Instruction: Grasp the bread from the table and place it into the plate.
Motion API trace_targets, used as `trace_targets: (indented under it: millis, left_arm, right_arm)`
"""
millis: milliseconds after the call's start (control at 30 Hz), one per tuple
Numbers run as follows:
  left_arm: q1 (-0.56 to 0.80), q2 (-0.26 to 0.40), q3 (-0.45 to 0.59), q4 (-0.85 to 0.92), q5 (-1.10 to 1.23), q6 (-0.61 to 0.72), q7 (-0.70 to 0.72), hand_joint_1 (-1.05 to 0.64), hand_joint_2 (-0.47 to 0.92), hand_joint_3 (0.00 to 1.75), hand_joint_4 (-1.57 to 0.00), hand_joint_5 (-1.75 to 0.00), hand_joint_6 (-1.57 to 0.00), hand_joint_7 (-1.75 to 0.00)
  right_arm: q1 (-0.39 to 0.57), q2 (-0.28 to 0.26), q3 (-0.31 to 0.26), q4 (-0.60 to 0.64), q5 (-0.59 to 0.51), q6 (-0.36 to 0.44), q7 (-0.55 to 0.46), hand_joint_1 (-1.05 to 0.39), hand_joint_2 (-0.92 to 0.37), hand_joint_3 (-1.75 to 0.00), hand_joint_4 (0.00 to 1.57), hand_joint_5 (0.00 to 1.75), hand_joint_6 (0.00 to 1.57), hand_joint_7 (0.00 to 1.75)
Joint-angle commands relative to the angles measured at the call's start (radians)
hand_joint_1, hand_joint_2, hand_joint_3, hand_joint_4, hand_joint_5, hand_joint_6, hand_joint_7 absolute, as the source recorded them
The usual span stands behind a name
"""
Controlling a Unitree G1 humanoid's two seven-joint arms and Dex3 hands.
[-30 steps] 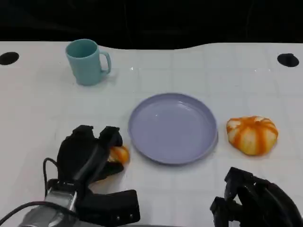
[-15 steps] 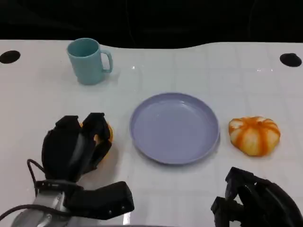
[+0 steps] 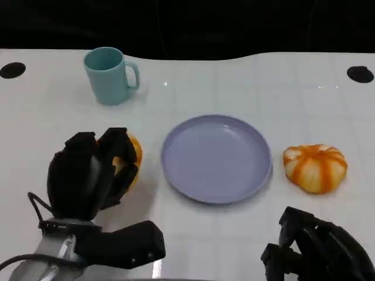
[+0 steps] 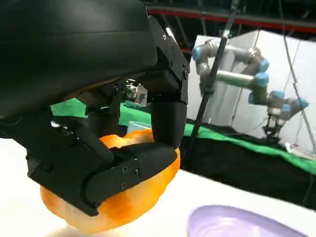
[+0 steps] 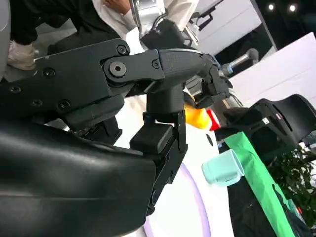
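- head view: the left hand [image 3: 94, 172] has its black fingers wrapped around the orange bread [image 3: 130, 159], which peeks out on the side of the hand that faces the plate [image 3: 217, 158]. the bread sits just beside the plate's near-left rim, not over it; whether it is touching the worktop [image 3: 246, 88] or lifted off it i can't tell from here. the silver forearm comes up from the lower left corner with the back of the hand turned upward.
- head view: the right hand [image 3: 319, 252] rests low at the lower right corner, near the worktop's front edge, fingers curled in with nothing in them. a second orange-and-white striped bun [image 3: 314, 167] lies to the right of the plate, apart from both hands. a teal mug [image 3: 110, 75] stands upright at the far left, well apart from the plate.
- left wrist view: the fingers [image 4: 168, 116] are clamped over the top and side of the bread [image 4: 123, 202], which bulges out beneath them, and the lilac plate rim [image 4: 237, 222] shows close by.
- right wrist view: the right hand's fingers [image 5: 163, 118] are folded in and hold nothing; the mug [image 5: 223, 168] and a sliver of the plate's edge [image 5: 195, 197] lie beyond them.
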Motion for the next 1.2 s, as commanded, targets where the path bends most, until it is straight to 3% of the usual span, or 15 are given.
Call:
trace_targets:
  millis: [33,533,1200]
  left_arm:
    - [0.006,0.014,0.029,-0.051,-0.023,-0.037,-0.018,0.0,0.25,1.45,-0.97,-1.75,-0.77,-1.75]
    - [-0.128,-0.056,0.024,-0.06,-0.086,-0.078,-0.247,-0.04,0.26,1.48,-0.97,-1.75,-0.78,-1.75]
    - [-0.365,-0.186,-0.082,0.248,-0.049,-0.161,-0.252,-0.08,0.28,1.4,-0.97,-1.75,-0.79,-1.75]
  right_arm:
    - [0.003,-0.012,-0.006,-0.002,0.008,-0.001,0.002,-0.74,-0.92,-0.2,0.89,1.63,0.78,1.43]
    - [-0.001,-0.003,-0.004,0.036,0.003,-0.034,0.033,-0.73,-0.92,-0.22,0.87,1.6,0.77,1.4]
    - [0.015,-0.005,0.01,0.004,-0.009,-0.021,-0.003,-0.74,-0.92,-0.23,0.89,1.61,0.78,1.42]
